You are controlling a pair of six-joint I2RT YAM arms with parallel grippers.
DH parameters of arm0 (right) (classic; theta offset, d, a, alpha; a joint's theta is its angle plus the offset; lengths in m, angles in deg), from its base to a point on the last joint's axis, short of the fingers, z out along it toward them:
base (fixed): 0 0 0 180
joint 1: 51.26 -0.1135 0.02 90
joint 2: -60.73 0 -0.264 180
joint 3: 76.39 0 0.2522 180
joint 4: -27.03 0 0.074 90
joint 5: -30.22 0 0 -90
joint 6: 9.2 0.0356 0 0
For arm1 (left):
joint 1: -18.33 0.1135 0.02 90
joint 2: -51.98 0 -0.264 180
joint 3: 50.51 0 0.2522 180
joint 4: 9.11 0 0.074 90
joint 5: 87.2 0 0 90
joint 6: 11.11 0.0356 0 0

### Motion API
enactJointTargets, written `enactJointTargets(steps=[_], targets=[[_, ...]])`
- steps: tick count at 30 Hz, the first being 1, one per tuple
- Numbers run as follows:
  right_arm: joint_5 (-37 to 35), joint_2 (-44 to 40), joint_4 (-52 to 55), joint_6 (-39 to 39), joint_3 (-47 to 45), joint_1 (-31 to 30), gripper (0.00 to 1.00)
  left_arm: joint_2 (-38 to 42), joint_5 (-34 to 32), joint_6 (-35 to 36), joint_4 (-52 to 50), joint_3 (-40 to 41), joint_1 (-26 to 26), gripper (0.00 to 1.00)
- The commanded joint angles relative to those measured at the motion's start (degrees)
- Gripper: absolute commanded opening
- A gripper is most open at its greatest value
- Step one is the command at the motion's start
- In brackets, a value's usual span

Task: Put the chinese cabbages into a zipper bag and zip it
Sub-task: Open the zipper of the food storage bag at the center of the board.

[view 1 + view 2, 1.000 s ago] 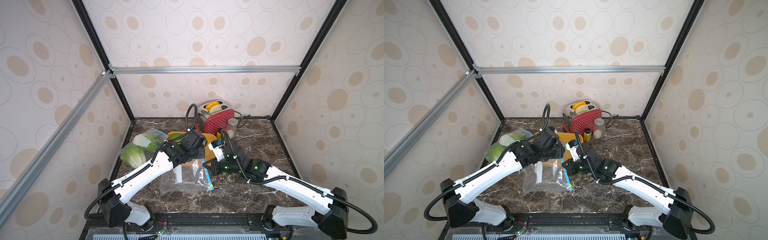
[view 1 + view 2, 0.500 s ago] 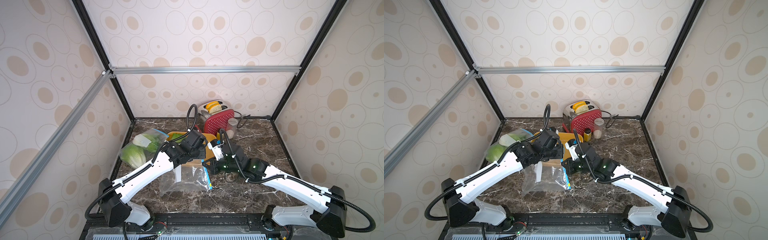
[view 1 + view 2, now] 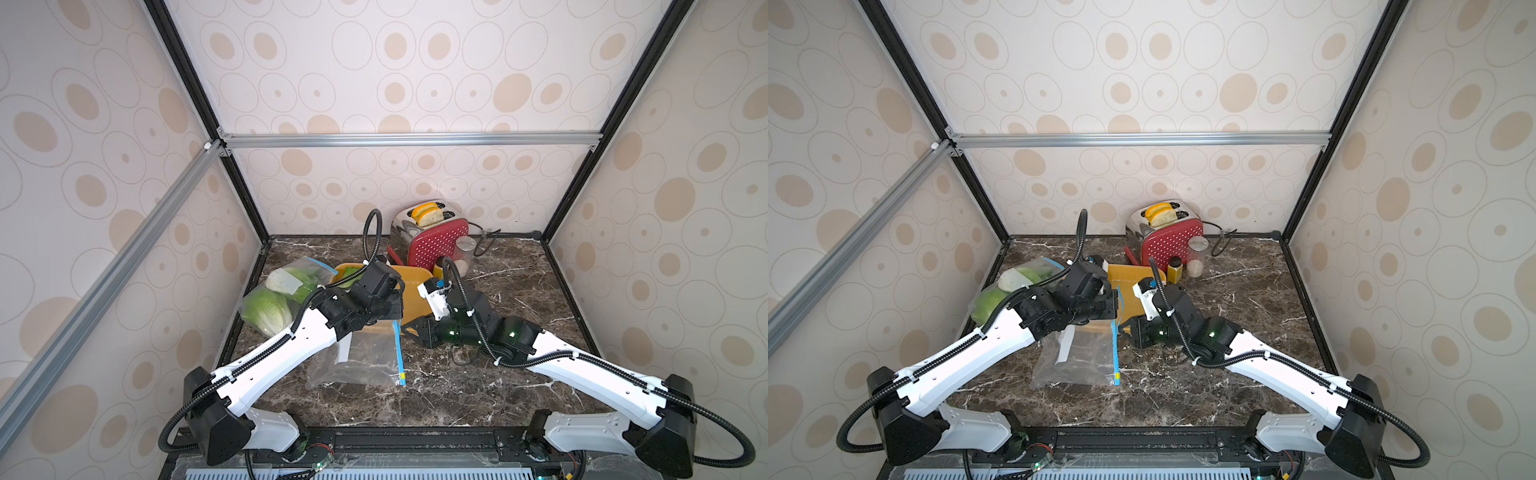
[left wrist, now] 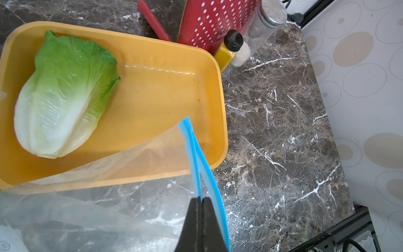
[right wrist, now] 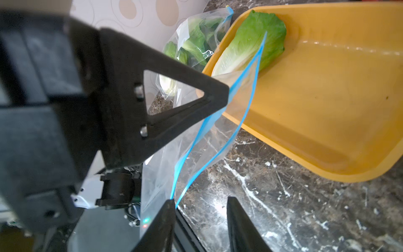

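Beside the yellow tray [image 4: 221, 122], left gripper [image 4: 201, 203] clamped on zipper bag [image 4: 104, 218] rim, right gripper [image 5: 201, 200] jaws apart

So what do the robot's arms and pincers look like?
The left arm and right arm are white shells with black joints and bases. A ribbed black cable hose loops along each. A green light glows on the right one. The left pincer and right pincer are black, with flat pointed fingers.
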Motion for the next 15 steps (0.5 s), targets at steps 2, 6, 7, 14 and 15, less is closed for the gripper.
enactJointTargets(steps=[2,6,7,14,15], targets=[[5.54,-0.44,6.04,8.36,2.91,6.69,0.52,1.52,4.39,4.16,-0.52,-1.34,0.40,0.00],[14.99,6.02,8.43,9.64,7.84,9.08,0.55,1.29,7.37,5.12,-1.11,-1.99,0.46,0.00],[15.53,7.32,8.96,10.06,8.92,9.02,0.55,1.54,7.28,5.01,-1.06,-1.93,0.46,0.00],[13.75,13.38,13.67,9.56,13.39,9.01,0.52,2.39,6.51,5.02,-0.85,-1.89,0.47,0.00],[12.67,12.75,12.58,9.64,12.36,9.10,0.52,2.30,6.24,5.09,-1.33,-2.17,0.46,0.00]])
